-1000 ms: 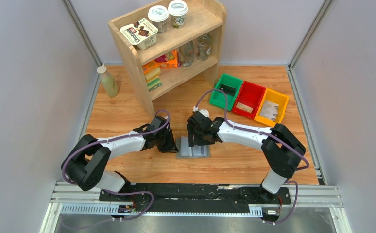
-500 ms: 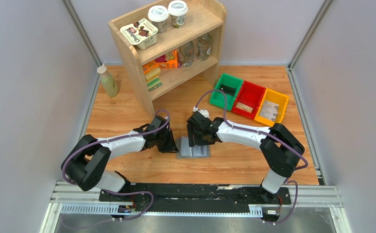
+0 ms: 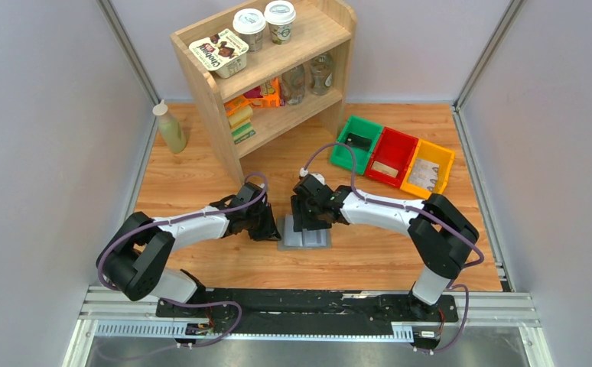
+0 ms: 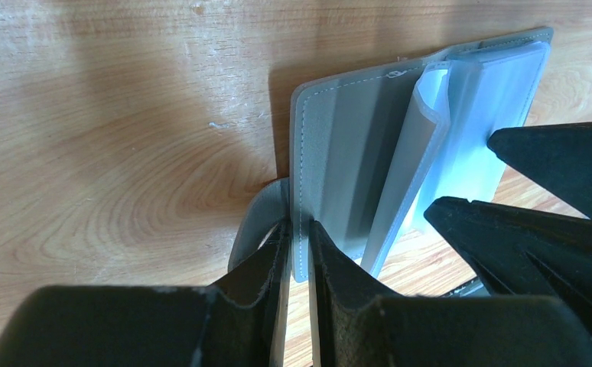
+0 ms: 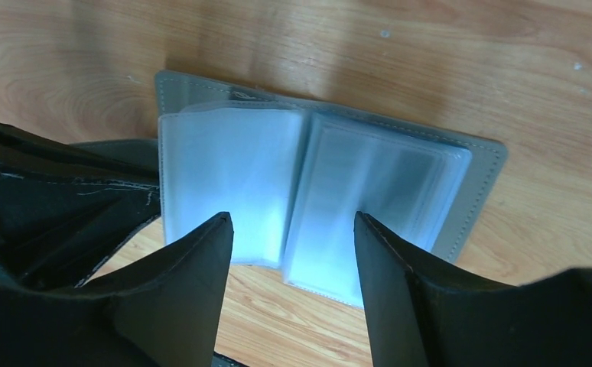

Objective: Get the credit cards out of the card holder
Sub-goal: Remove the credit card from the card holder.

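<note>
While laid open flat on the table [image 3: 400,256], the card holder [image 3: 305,237] was pinched at its L cover edge by the left gripper [image 4: 299,229], clenched tight on it; the right gripper [image 5: 293,220] was held just above the holder's pale-blue pockets [image 5: 232,168], jaws spread, w/ nothing grasped.

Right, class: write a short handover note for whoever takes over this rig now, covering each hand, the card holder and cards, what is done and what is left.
Left hand: shut on the grey cover edge of the card holder.
Right hand: open, poised over the clear sleeves, holding nothing.
Card holder: lies open like a book on the table, between the two arms.
Done: holder is open; no card seen lying out beside it.
To do: pull out the cards; the sleeves look too hazy to count them.
</note>
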Robot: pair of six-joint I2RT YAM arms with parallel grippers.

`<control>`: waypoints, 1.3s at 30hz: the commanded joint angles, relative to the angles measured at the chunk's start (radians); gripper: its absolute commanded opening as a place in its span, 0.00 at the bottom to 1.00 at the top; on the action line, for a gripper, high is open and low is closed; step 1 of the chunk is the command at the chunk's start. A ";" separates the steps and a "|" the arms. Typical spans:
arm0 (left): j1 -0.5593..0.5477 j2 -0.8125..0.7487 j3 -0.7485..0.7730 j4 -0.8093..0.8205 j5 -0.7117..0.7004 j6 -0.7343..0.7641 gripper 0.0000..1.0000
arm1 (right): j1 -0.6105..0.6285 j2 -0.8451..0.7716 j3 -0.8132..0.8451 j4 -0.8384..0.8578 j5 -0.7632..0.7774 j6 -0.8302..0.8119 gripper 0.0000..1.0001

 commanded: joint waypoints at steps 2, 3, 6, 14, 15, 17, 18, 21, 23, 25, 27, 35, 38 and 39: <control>-0.005 -0.008 -0.010 0.011 0.013 -0.007 0.21 | 0.004 -0.003 -0.009 0.085 -0.070 0.012 0.62; -0.005 -0.010 -0.010 0.011 0.013 -0.007 0.21 | 0.004 -0.009 -0.007 0.081 -0.059 0.009 0.62; -0.005 -0.014 -0.013 0.009 0.010 -0.005 0.21 | 0.006 -0.033 0.013 0.040 0.017 -0.012 0.64; -0.005 -0.017 -0.013 0.008 0.007 -0.004 0.21 | 0.006 -0.024 0.074 -0.071 0.151 -0.048 0.71; -0.005 -0.017 -0.013 0.008 0.007 -0.004 0.21 | 0.006 -0.018 0.074 -0.073 0.152 -0.043 0.71; -0.005 -0.016 -0.013 0.008 0.007 -0.004 0.21 | 0.007 -0.009 0.073 -0.074 0.154 -0.038 0.72; -0.005 -0.016 -0.013 0.008 0.007 -0.004 0.21 | 0.007 -0.004 0.071 -0.074 0.154 -0.035 0.72; -0.005 -0.014 -0.011 0.009 0.007 -0.002 0.21 | 0.006 0.010 0.073 -0.082 0.162 -0.029 0.75; -0.005 -0.013 -0.010 0.009 0.007 -0.002 0.21 | 0.006 0.019 0.074 -0.080 0.157 -0.031 0.77; -0.005 -0.011 -0.008 0.008 0.008 -0.001 0.21 | 0.006 0.023 0.074 -0.076 0.146 -0.029 0.76; -0.005 -0.010 -0.005 0.008 0.008 -0.001 0.21 | 0.007 0.026 0.071 -0.066 0.133 -0.029 0.76; -0.005 -0.010 -0.005 0.011 0.008 -0.001 0.21 | 0.007 0.033 0.071 -0.050 0.100 -0.034 0.69; -0.005 -0.008 -0.007 0.012 0.010 -0.002 0.21 | 0.007 0.033 0.071 -0.039 0.080 -0.037 0.67; -0.005 -0.008 -0.005 0.012 0.010 -0.001 0.21 | 0.007 0.034 0.071 -0.036 0.076 -0.037 0.67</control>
